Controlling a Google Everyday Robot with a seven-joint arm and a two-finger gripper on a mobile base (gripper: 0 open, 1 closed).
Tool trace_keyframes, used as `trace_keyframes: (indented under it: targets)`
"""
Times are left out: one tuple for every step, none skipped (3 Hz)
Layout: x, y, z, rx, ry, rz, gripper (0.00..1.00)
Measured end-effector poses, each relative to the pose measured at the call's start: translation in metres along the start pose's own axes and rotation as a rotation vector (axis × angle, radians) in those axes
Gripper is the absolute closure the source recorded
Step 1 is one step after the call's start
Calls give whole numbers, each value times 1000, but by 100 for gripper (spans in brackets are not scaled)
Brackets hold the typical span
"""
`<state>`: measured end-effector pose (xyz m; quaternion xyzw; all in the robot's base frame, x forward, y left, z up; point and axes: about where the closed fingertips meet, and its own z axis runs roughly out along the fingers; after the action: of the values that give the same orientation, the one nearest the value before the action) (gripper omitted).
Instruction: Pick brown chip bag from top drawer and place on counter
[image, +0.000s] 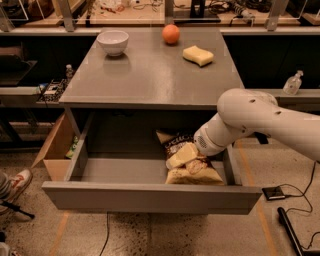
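The top drawer (150, 198) is pulled out below the counter (150, 75). The brown chip bag (175, 141) lies at the drawer's right front, dark with white lettering. Its lower end, in front, is tan. My gripper (181, 155), cream-coloured at the end of the white arm (260, 117), reaches in from the right and sits low over the bag, touching or just above its middle. Part of the brown bag is hidden behind it.
On the counter stand a white bowl (113, 41), an orange (171, 34) and a yellow sponge (198, 55). A cardboard box (55, 150) sits left of the drawer. A clear bottle (292, 83) stands at the right. A person's shoe (15, 182) and cables lie on the floor.
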<state>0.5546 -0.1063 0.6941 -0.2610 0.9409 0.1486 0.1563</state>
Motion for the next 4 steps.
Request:
trace_keyframes:
  targets:
    - [2,-7,13,21,6,30,0]
    - [5,-11,24,38,17,47,0]
    - [7,-11,33,41,34,56,0]
    - [9,-10,41,34,57,70,14]
